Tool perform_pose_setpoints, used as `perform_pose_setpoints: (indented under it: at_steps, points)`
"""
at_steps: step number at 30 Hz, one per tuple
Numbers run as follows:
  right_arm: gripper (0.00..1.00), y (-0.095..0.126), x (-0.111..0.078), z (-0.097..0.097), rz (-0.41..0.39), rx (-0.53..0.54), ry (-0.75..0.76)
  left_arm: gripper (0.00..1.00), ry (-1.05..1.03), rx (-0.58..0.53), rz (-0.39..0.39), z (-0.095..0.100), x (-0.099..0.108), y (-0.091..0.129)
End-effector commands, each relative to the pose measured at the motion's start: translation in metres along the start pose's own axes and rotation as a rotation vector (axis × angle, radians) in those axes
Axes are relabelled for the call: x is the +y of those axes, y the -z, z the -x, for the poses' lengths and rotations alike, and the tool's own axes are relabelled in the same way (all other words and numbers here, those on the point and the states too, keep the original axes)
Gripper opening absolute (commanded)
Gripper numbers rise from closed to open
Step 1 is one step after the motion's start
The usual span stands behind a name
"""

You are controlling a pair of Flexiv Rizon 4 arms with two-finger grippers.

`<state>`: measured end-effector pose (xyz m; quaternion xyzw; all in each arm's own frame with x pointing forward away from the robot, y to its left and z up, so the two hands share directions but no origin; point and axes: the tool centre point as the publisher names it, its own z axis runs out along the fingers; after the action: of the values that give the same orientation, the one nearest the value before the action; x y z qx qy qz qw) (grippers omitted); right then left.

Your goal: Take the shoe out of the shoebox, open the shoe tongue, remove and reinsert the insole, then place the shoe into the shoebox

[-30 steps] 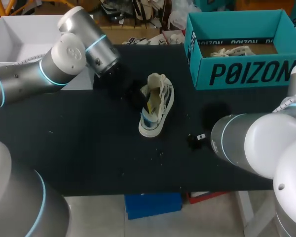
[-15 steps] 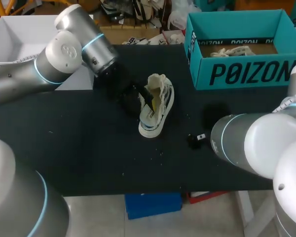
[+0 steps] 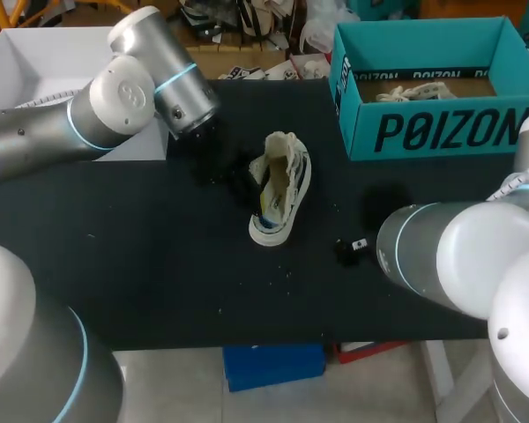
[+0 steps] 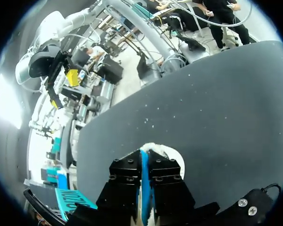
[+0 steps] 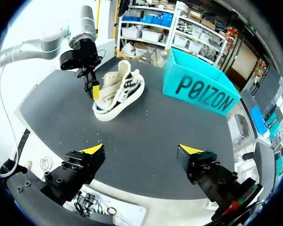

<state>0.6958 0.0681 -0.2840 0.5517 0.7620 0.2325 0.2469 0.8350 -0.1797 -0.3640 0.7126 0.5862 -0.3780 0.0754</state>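
Observation:
A white low sneaker stands upright in the middle of the black table, collar toward the back. My left gripper is at the shoe's opening. In the left wrist view its fingers stand almost together with the thin edge of a blue insole pinched between them, and the shoe's white toe shows just ahead. My right gripper hangs open near the table's front edge, well short of the sneaker. The teal shoebox stands at the back right.
Another light shoe lies inside the teal box. A white open box stands at the back left, behind my left arm. My right arm covers the table's right front.
The left gripper opened and shut again at the shoe's opening, shifting slightly. The shoe has hardly moved. The right arm has kept still.

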Motion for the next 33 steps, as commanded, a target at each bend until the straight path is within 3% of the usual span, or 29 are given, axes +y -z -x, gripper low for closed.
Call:
perform_pose_setpoints:
  at_steps: [1, 11, 12, 14, 15, 16, 22, 23, 25, 27, 28, 30, 33]
  points:
    - [1.0, -0.001, 0.0, -0.003, 0.001, -0.006, -0.002, 0.0, 0.011, 0.006, 0.015, -0.003, 0.006, -0.003]
    - [1.0, -0.001, 0.0, -0.003, 0.001, -0.006, -0.002, 0.0, 0.043, 0.002, 0.032, -0.009, 0.016, -0.007]
    - [1.0, -0.001, 0.0, -0.003, 0.001, -0.006, -0.002, 0.07, 0.039, 0.001, 0.023, -0.008, 0.015, -0.007]
    - [1.0, -0.001, 0.0, -0.003, 0.001, -0.006, -0.002, 0.27, 0.028, -0.008, -0.006, -0.007, 0.011, -0.009]
    - [1.0, -0.001, 0.0, -0.003, 0.001, -0.006, -0.002, 0.55, 0.022, -0.015, -0.017, -0.006, 0.008, -0.008]
    - [1.0, -0.001, 0.0, -0.003, 0.001, -0.006, -0.002, 1.0, 0.012, -0.016, -0.023, -0.005, 0.005, -0.006]
    - [1.0, -0.001, 0.0, -0.003, 0.001, -0.006, -0.002, 1.0, -0.03, 0.002, 0.019, 0.005, -0.013, 0.021]
    - [1.0, -0.001, 0.0, -0.003, 0.001, -0.006, -0.002, 0.94, -0.033, 0.007, 0.03, 0.007, -0.014, 0.025]
    - [1.0, -0.001, 0.0, -0.003, 0.001, -0.006, -0.002, 0.44, -0.031, 0.039, 0.06, 0.009, -0.014, 0.03]
    - [1.0, -0.001, 0.0, -0.003, 0.001, -0.006, -0.002, 0.1, -0.011, 0.118, 0.117, 0.007, -0.008, 0.03]
    - [1.0, -0.001, 0.0, -0.003, 0.001, -0.006, -0.002, 0.0, -0.001, 0.176, 0.156, 0.006, -0.006, 0.029]
    - [1.0, -0.001, 0.0, -0.003, 0.001, -0.006, -0.002, 0.0, 0.012, 0.285, 0.224, 0.004, -0.001, 0.025]
    - [1.0, -0.001, 0.0, -0.003, 0.001, -0.006, -0.002, 0.0, 0.018, 0.325, 0.217, 0.003, 0.001, 0.018]
